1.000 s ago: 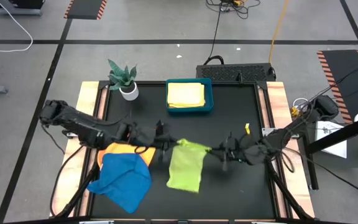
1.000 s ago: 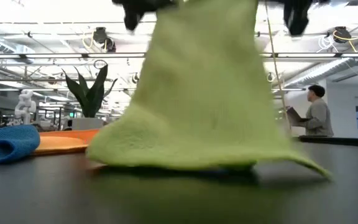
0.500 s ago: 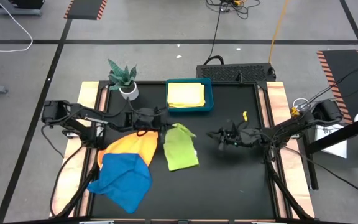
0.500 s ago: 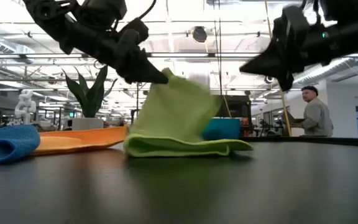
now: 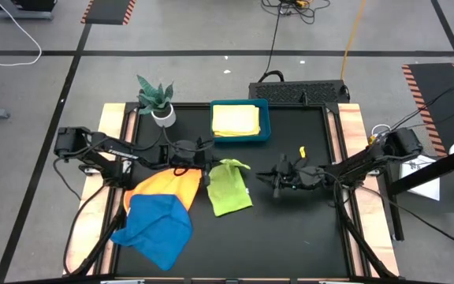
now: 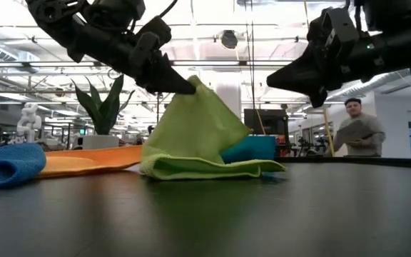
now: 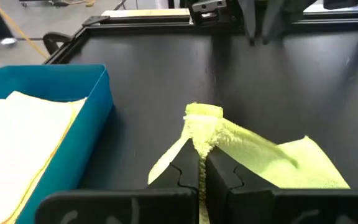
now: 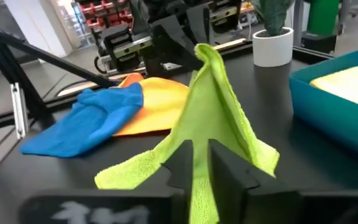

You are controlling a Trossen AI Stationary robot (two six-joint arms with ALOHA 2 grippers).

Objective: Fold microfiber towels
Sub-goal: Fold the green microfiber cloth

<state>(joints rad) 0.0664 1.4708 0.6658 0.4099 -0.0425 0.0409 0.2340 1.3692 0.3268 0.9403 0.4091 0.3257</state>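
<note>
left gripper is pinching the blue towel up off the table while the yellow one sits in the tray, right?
Not quite: the left gripper is pinching the lime green towel, as the low view shows. The blue towel lies untouched. The yellow towel is in the tray.

A lime green towel (image 5: pixel 228 188) lies mid-counter, folded over, one corner pinched up into a peak. Beside it an orange towel (image 5: pixel 166 185) lies spread flat, a rumpled blue towel (image 5: pixel 156 228) overlapping it. A pale yellow towel (image 5: pixel 236 120) lies folded flat.

No legible text or labels.
</note>
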